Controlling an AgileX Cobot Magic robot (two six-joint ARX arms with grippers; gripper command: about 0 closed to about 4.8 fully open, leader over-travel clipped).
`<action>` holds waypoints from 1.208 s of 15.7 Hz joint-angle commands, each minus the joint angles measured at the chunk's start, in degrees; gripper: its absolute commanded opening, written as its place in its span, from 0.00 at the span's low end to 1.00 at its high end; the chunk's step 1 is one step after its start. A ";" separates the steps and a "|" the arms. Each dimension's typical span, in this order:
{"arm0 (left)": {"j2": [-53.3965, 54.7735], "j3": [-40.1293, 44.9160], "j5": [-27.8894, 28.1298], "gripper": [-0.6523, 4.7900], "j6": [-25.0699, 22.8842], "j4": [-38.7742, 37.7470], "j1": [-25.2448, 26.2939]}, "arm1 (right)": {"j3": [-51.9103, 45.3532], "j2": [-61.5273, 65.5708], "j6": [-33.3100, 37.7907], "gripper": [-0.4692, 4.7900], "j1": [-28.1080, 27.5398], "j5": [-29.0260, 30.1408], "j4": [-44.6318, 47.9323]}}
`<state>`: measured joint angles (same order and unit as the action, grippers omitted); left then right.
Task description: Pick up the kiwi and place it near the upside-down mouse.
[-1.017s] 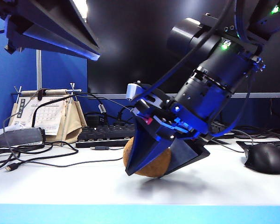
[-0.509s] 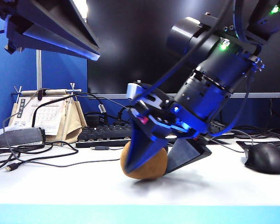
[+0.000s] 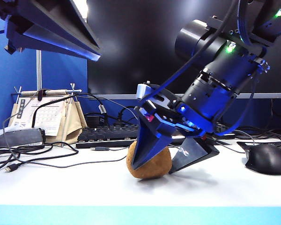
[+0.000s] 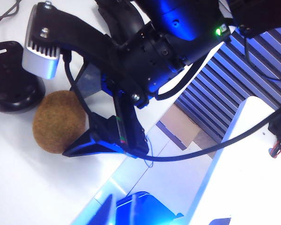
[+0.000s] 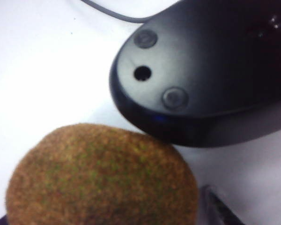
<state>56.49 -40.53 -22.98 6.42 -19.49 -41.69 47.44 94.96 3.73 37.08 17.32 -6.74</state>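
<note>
The kiwi [image 3: 150, 164], a tan-brown fuzzy lump, rests on the white table [image 3: 61, 187]. My right gripper [image 3: 152, 169] stands open astride it: the near finger overlaps its front and the far finger [image 3: 192, 154] stands clear to the right. Right behind the kiwi [image 5: 103, 178] lies the upside-down mouse [image 5: 201, 79], its sensor hole and pads showing. From the left wrist, the kiwi [image 4: 58, 122] lies next to that mouse [image 4: 11, 79]. In the exterior view the mouse is hidden. My left gripper [image 3: 51, 28] hangs high at the upper left; its jaws do not show clearly.
A bigger black contoured mouse [image 3: 267, 159] sits at the right. A keyboard [image 3: 107, 133], a desk calendar [image 3: 42, 117], a dark monitor [image 3: 145, 47] and loose cables [image 3: 37, 154] line the back and left. The table's front edge [image 3: 140, 213] runs close below.
The right gripper's fingers have spread apart and let go of the kiwi, which now rests on the table. The gripper has shifted slightly right. The left arm has not moved.
</note>
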 commanded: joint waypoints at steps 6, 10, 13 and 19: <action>-0.20 -0.22 0.26 0.23 -0.44 0.85 -0.02 | 6.05 -0.02 0.79 1.00 0.07 0.85 -3.72; -0.20 -0.22 0.26 0.23 -0.42 0.68 -0.02 | 9.68 -0.02 0.79 1.00 0.04 0.59 -4.90; -0.22 -0.22 0.28 0.23 -0.46 0.70 -0.02 | 11.41 -1.07 0.74 1.00 -0.17 -0.13 -6.56; -11.32 -0.22 17.55 0.23 -3.04 -0.81 0.11 | 11.45 -23.67 -3.58 0.59 -7.76 -12.57 -7.85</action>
<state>47.31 -40.51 -8.69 3.90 -20.36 -41.60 58.89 73.69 -1.34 30.87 5.67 -14.90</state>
